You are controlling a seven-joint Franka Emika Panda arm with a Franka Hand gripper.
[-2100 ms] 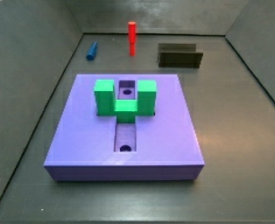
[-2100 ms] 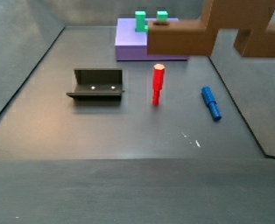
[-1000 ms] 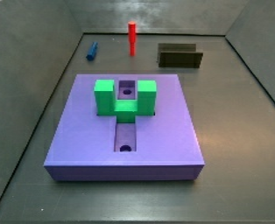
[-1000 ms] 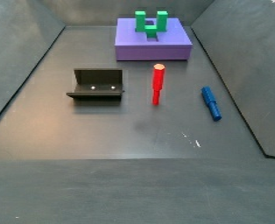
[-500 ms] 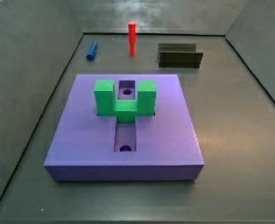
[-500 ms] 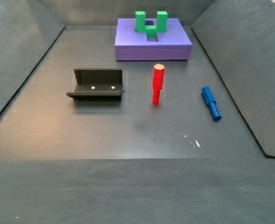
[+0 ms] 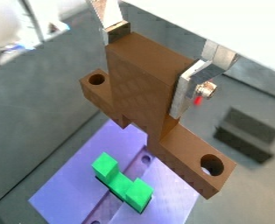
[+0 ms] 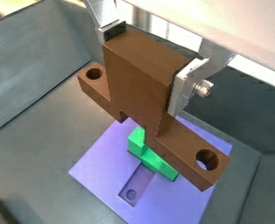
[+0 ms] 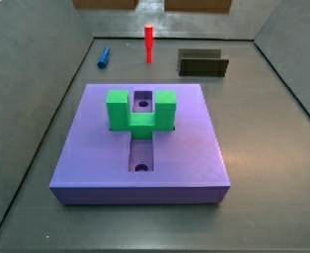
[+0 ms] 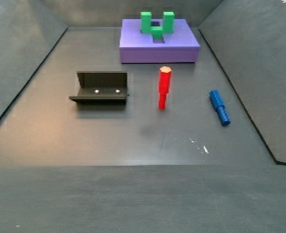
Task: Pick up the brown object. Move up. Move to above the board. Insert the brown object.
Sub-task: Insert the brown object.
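My gripper [image 7: 151, 54] is shut on the brown object [image 7: 134, 79], an orange-brown bar with a round hole near each end and a thick upright part between the silver fingers. Both wrist views show it, gripper [image 8: 150, 54] on brown object [image 8: 134, 83], held high above the purple-blue board [image 7: 70, 188] and its green U-shaped block [image 7: 123, 179]. The board [image 8: 105, 171] lies straight below. In a side view only the object's lower edge [image 9: 197, 5] shows, far above the board [image 9: 185, 148]. The board [image 10: 139, 50] also shows in the other side view, without the gripper.
The fixture [image 9: 202, 63] stands beyond the board; it also shows in a side view [image 10: 100, 88]. A red stick [image 10: 164, 86] stands upright and a blue piece [image 10: 219, 106] lies beside it. Grey walls enclose the floor.
The brown object, seen in a side view 2.1 s ago, went out of both side views. Its lower edge now shows again at the top of a side view.
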